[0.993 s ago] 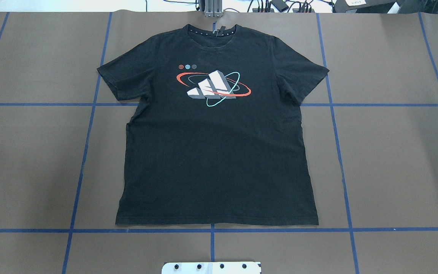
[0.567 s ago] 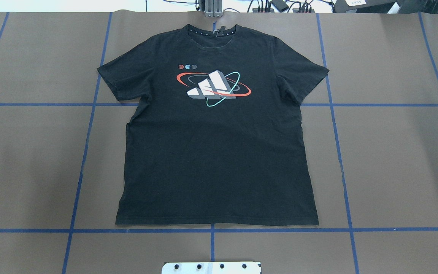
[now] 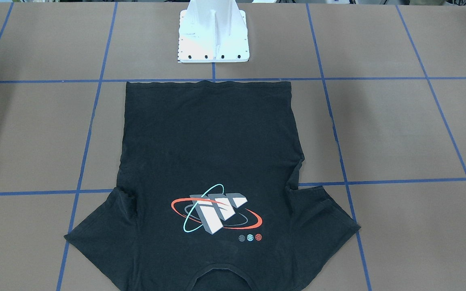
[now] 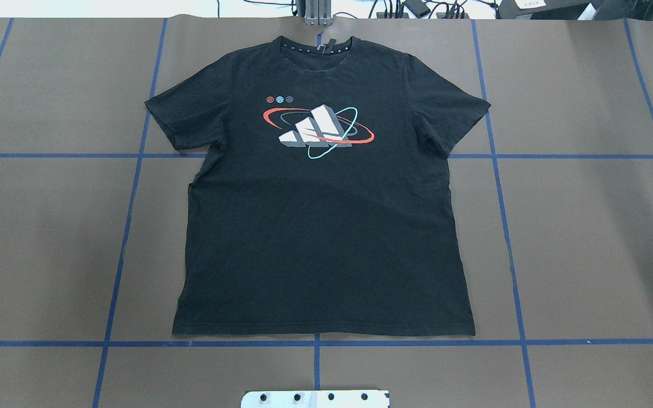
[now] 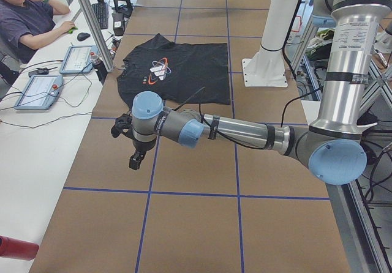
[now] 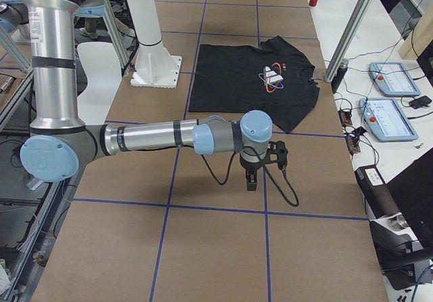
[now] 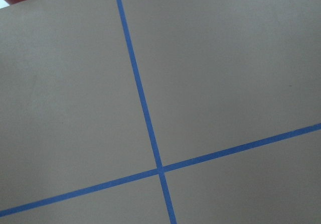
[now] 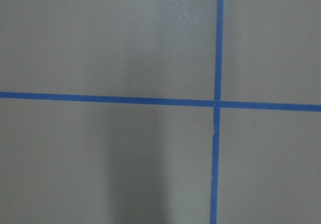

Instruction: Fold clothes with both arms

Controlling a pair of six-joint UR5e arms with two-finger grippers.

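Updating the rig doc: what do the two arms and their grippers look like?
The left arm and right arm are both silver-grey tubes with light blue joint caps and black bands. The left gripper and right gripper are black, with narrow black jaws. A thin black cable hangs in loose loops near each wrist.

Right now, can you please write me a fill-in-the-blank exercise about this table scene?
The black short-sleeved cotton T-shirt lies flat with its grey block logo facing ____.
The tape lines on the brown table are coloured ____.
Of collar and hem, the ____ lies nearer the white flanged pedestal.
Missing words: up; blue; hem.
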